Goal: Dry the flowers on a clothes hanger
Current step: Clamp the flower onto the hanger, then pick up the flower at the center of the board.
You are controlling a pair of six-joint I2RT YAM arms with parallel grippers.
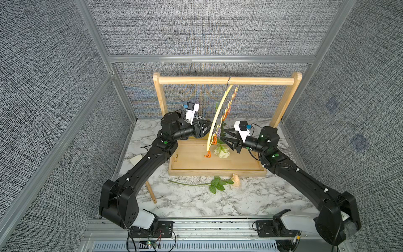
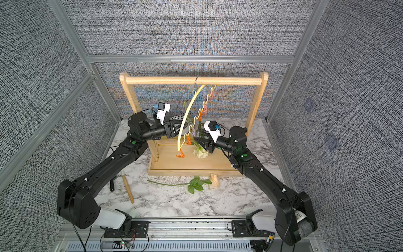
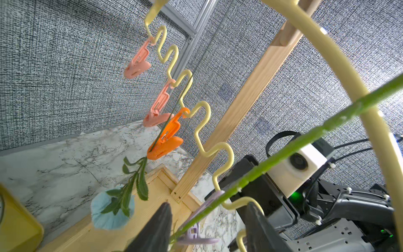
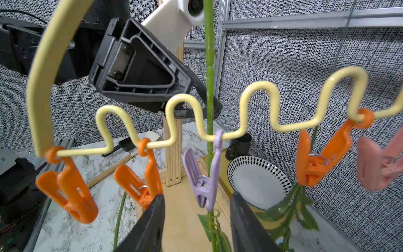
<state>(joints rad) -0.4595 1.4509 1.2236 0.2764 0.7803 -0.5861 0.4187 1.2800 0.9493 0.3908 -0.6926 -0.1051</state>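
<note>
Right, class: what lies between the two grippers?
The clothes hanger's wavy bar, a lilac clip hanging from it and a green flower stem at that clip lie between the left gripper and the right gripper, as the right wrist view shows.

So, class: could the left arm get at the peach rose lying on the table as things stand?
Probably yes: the peach rose lies uncovered on the marble table, nothing across it. The left hand, open at the clothes hanger, would only need to draw back.

You see the clothes hanger (image 4: pixel 39 91) with a smooth, slightly glossy coating, its clips (image 4: pixel 304 152) of matt plastic, the rack (image 1: pixel 218 80) of pale smooth wood, the walls (image 1: pixel 196 28) of rough woven cloth.
</note>
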